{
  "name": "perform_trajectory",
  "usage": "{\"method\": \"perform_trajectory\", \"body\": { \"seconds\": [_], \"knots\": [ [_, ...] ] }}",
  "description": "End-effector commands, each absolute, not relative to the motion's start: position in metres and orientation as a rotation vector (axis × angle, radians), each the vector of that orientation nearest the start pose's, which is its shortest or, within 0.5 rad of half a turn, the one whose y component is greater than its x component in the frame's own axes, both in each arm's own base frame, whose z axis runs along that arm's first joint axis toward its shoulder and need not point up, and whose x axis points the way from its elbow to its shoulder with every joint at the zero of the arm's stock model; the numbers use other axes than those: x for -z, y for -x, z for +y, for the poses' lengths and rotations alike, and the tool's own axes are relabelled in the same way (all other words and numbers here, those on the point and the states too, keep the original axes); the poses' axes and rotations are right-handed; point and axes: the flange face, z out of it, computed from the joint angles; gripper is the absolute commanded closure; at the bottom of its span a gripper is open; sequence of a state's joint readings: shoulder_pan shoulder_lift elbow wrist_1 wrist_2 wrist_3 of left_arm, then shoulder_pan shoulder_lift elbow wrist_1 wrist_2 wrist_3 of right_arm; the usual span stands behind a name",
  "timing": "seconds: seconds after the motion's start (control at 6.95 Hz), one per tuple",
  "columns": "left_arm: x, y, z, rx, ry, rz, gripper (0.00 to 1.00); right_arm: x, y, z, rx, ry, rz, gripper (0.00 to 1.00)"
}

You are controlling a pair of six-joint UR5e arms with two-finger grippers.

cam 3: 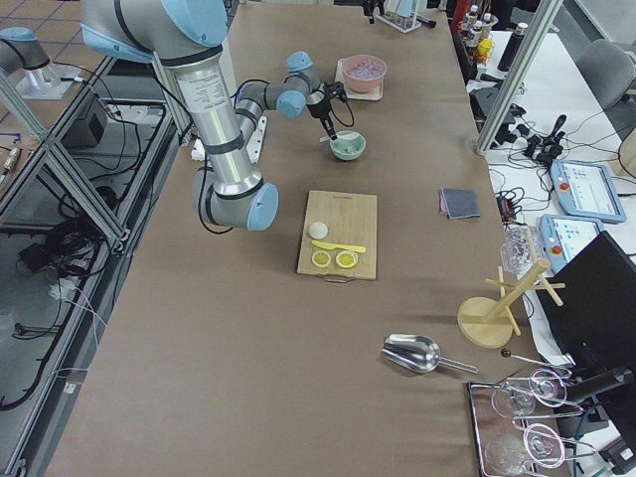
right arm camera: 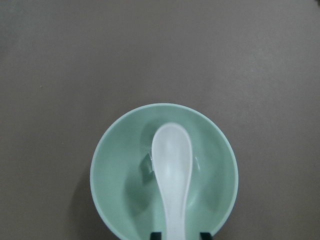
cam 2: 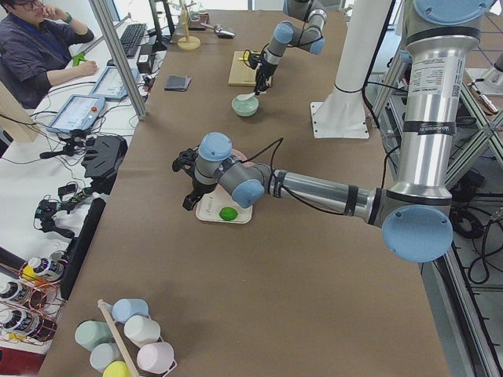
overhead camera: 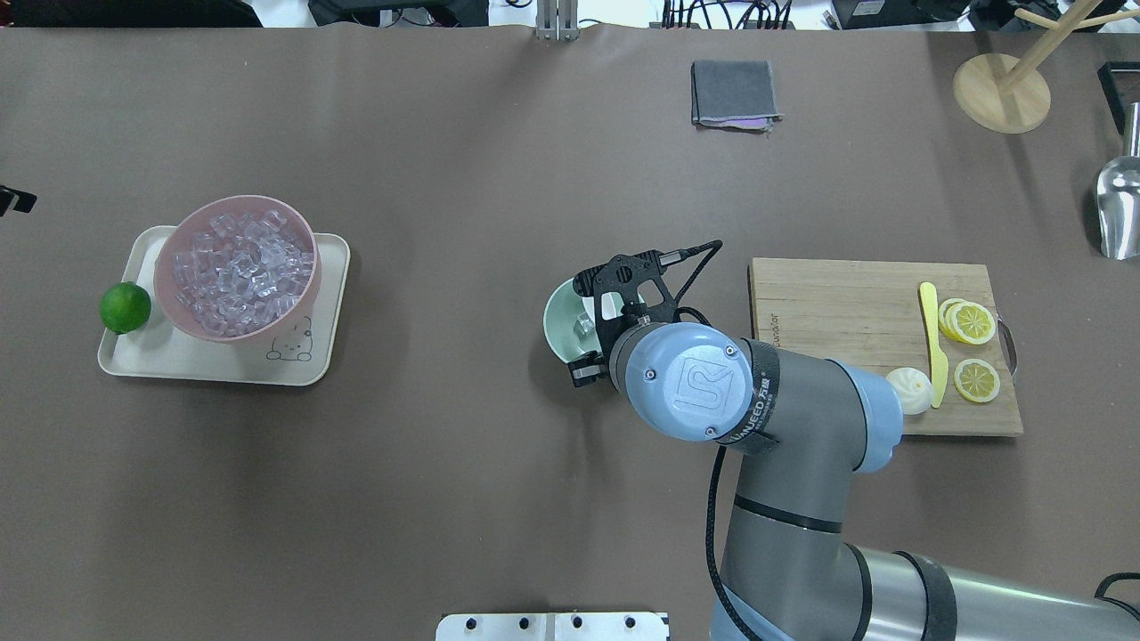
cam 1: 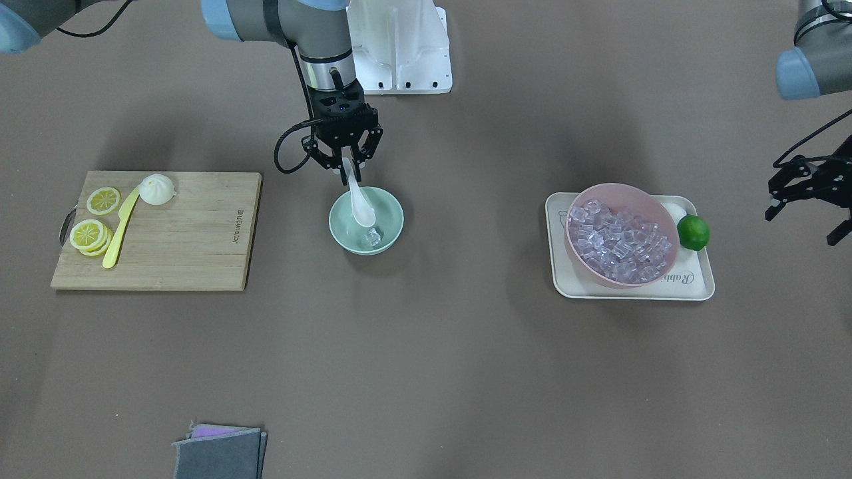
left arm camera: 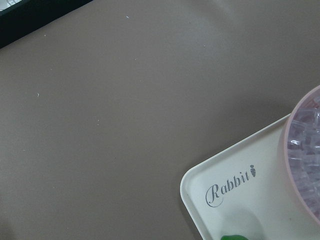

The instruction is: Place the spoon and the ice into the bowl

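The mint-green bowl (cam 1: 394, 226) stands mid-table. The white spoon (cam 1: 363, 209) is still in the air, with its scoop above the bowl and its handle sloping up over the far rim. One clear ice cube (cam 1: 374, 235) lies in the bowl below the scoop. My right gripper (cam 1: 347, 174) hangs over the bowl's far rim, open, with the spoon's handle between its fingers but not touching them. In the right wrist view the spoon (right arm camera: 172, 170) is seen across the bowl (right arm camera: 112, 170) and partly covers the ice. My left gripper (cam 1: 802, 226) is open and empty, beyond the tray's outer side.
A pink bowl (cam 1: 586, 266) full of ice cubes stands on a cream tray (cam 1: 692, 287) with a lime (cam 1: 693, 232). A wooden cutting board (cam 1: 193, 233) holds a yellow knife (cam 1: 120, 229), lemon slices (cam 1: 90, 234) and a white bun (cam 1: 157, 189). A grey cloth (cam 1: 219, 454) lies near the operators' edge.
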State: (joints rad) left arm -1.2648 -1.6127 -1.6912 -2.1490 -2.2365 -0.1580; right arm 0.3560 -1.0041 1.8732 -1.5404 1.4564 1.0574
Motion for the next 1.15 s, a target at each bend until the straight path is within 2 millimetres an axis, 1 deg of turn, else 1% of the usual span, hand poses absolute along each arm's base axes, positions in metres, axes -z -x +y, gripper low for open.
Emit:
{"method": "perform_trajectory", "body": {
  "seconds": [0.0, 0.14, 0.29, 0.43, 0.58, 0.72, 0.86, 1.01],
  "knots": [
    [-0.514, -0.091, -0.528, -0.382, -0.550, 0.784, 0.01, -0.205, 0.531, -0.355, 0.013, -0.444, -0.786, 0.00],
    [-0.514, -0.091, -0.528, -0.381, -0.550, 0.785, 0.01, -0.200, 0.522, -0.364, 0.002, -0.452, -0.796, 0.00],
    [-0.517, -0.091, -0.529, -0.377, -0.542, 0.784, 0.01, -0.196, 0.502, -0.389, -0.013, -0.429, -0.810, 0.00],
    [-0.528, -0.091, -0.529, -0.380, -0.538, 0.779, 0.01, -0.196, 0.468, -0.426, -0.020, -0.387, -0.832, 0.00],
    [-0.556, -0.089, -0.520, -0.379, -0.535, 0.777, 0.01, -0.199, 0.432, -0.460, 0.004, -0.380, -0.834, 0.00],
    [-0.588, -0.083, -0.508, -0.374, -0.528, 0.770, 0.01, -0.212, 0.400, -0.485, 0.018, -0.356, -0.803, 0.00],
    [-0.610, -0.074, -0.494, -0.356, -0.577, 0.721, 0.01, -0.218, 0.371, -0.506, 0.036, -0.346, -0.772, 0.00],
    [-0.623, -0.072, -0.489, -0.348, -0.489, 0.755, 0.01, -0.227, 0.335, -0.526, 0.061, -0.337, -0.768, 0.00]
  ]
}}
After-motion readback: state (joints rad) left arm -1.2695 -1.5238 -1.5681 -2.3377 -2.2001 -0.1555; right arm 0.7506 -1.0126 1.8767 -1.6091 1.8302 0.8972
